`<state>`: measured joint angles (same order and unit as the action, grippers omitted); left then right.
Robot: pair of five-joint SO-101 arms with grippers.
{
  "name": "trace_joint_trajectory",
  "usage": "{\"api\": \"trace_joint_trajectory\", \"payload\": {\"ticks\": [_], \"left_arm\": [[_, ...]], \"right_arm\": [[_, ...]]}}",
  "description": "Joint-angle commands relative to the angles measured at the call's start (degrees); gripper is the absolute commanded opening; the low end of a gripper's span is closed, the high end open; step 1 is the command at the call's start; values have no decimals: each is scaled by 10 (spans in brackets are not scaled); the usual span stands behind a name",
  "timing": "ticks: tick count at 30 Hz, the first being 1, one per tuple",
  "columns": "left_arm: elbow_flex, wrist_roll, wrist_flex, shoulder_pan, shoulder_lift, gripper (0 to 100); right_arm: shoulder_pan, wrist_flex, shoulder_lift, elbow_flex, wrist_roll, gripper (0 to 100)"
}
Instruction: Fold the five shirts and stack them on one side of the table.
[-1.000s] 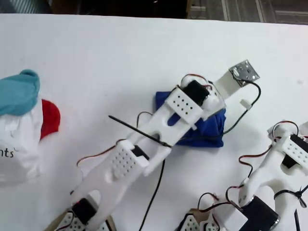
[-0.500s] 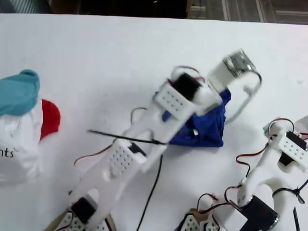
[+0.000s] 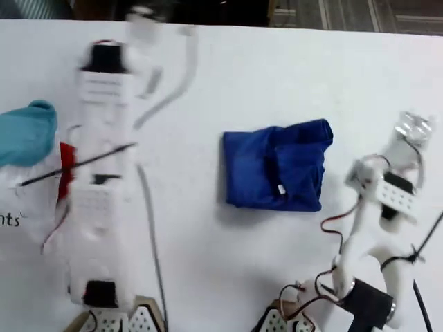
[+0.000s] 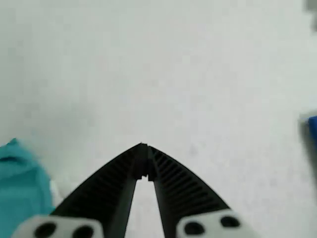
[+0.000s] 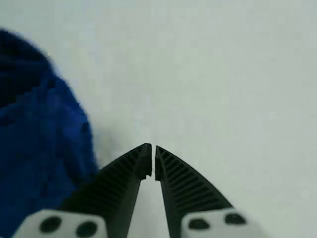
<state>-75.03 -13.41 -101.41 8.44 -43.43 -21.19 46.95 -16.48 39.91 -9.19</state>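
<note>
A teal shirt point(image 3: 28, 131), a white shirt point(image 3: 21, 221) and a red shirt point(image 3: 66, 166) lie bunched together, the red one partly under the left arm point(image 3: 102, 180). The left gripper point(image 4: 143, 151) hangs over bare table point(image 3: 228, 69), jaws together and empty, with the teal shirt near it. The folded blue shirt point(image 3: 277, 166) lies just beside the right gripper point(image 5: 151, 156), whose jaws look closed, with perhaps a hairline gap.
</note>
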Motion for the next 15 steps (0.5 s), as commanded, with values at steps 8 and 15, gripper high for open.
{"api": "trace_joint_trajectory", "payload": {"ticks": [8,15], "left_arm": [[517,-47,-3,84,447,27],[925,-93,148,133,722,27]], "right_arm": [[264,355,158,-445,-43,22],[351,364,316,-504,-78,22]]}}
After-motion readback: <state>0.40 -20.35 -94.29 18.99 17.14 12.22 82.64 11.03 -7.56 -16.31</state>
